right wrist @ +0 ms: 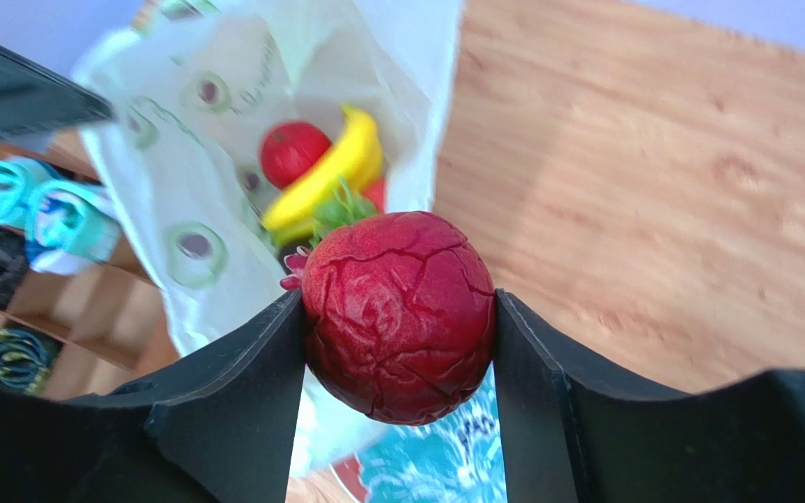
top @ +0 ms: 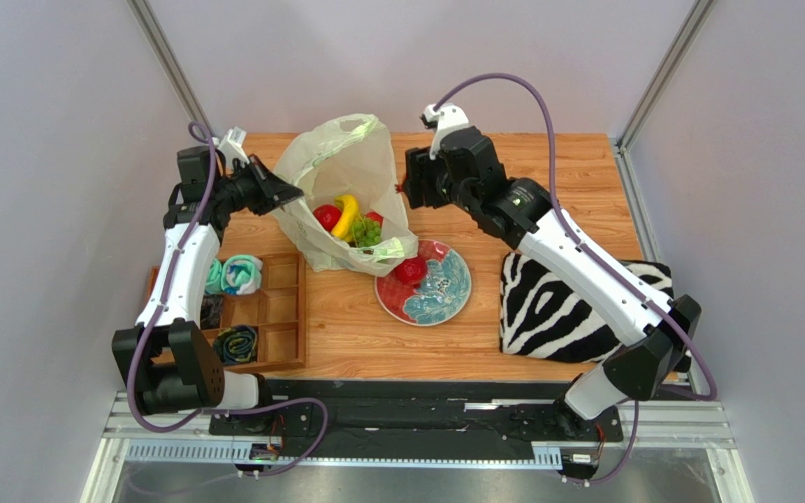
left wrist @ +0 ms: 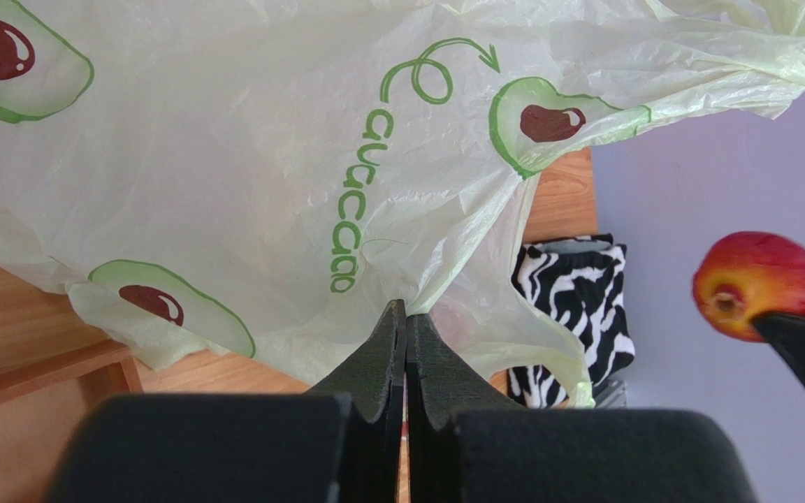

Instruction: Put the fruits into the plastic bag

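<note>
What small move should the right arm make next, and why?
Probably shift the right claw leftward over the mouth of the translucent pale green plastic bag: it grips a dark red round fruit beside the bag, which the left claw pinches open.

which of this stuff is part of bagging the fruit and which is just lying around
For the job: plastic bag, pinched by the left tool; banana, grapes and round red fruit inside it; cracked red fruit in the right tool; third red fruit on the plate.

Lying about: that plate, zebra cloth, wooden tray, rolled cloths.
</note>
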Robot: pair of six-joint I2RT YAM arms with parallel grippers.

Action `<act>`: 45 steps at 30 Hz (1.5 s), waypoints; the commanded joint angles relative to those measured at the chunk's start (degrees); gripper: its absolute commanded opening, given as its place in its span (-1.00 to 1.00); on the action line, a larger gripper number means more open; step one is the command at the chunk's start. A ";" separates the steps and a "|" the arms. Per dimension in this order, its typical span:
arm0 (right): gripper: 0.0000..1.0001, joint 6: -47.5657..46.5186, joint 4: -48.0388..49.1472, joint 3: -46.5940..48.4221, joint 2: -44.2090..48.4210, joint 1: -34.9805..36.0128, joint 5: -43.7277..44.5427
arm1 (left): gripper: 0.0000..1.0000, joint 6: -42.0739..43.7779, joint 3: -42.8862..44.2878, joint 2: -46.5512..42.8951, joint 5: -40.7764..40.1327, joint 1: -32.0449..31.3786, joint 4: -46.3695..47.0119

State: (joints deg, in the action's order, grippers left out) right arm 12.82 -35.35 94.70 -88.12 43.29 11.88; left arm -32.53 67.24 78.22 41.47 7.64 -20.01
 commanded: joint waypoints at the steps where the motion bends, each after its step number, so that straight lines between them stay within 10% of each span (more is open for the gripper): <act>1: -0.42 -3.94 0.73 7.58 -7.41 2.50 -1.77 | -1.00 1.42 0.08 -2.89 0.27 0.10 0.67; 15: -0.46 -2.80 -4.81 21.85 -26.31 4.00 -6.43 | -1.00 1.33 -1.85 -4.65 0.19 0.10 0.76; 25: 0.33 -2.53 -5.34 23.16 -28.43 4.00 -7.92 | -1.00 1.07 -2.55 -4.65 0.19 0.18 1.03; 45: 0.52 -1.66 -2.71 22.29 -25.10 4.00 -9.42 | -1.00 0.98 -2.73 -4.83 0.19 0.10 1.03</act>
State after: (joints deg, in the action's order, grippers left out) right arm 10.66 -41.30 115.13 -116.16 47.18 3.27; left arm -32.45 64.73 76.16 41.45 7.64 -20.05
